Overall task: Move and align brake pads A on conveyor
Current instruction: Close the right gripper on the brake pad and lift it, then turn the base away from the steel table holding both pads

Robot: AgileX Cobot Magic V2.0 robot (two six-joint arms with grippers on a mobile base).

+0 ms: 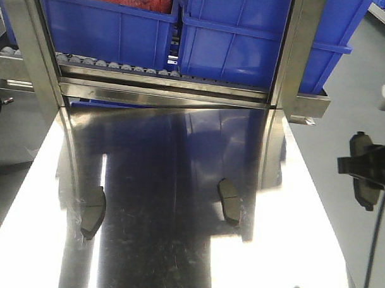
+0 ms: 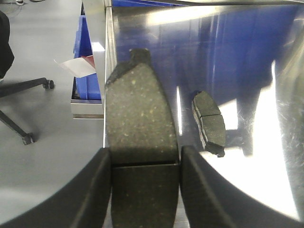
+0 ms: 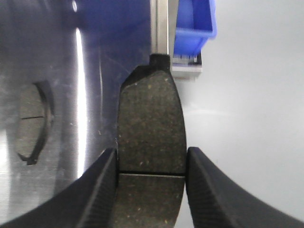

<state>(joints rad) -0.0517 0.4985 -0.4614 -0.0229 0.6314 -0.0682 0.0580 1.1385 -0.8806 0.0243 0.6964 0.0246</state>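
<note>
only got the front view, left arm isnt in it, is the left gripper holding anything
observer: yes. In the left wrist view the left gripper is shut on a brake pad, friction face toward the camera.
operator: where is it hanging
observer: over the left edge of the steel table, with the floor on its outer side.
operator: right side is just a dark shape for me
observer: the right gripper pinches a second pad by its long sides, at the centre groove.

Lower ends of both held brake pads (image 2: 140,137) (image 3: 151,128) off-frame
</note>
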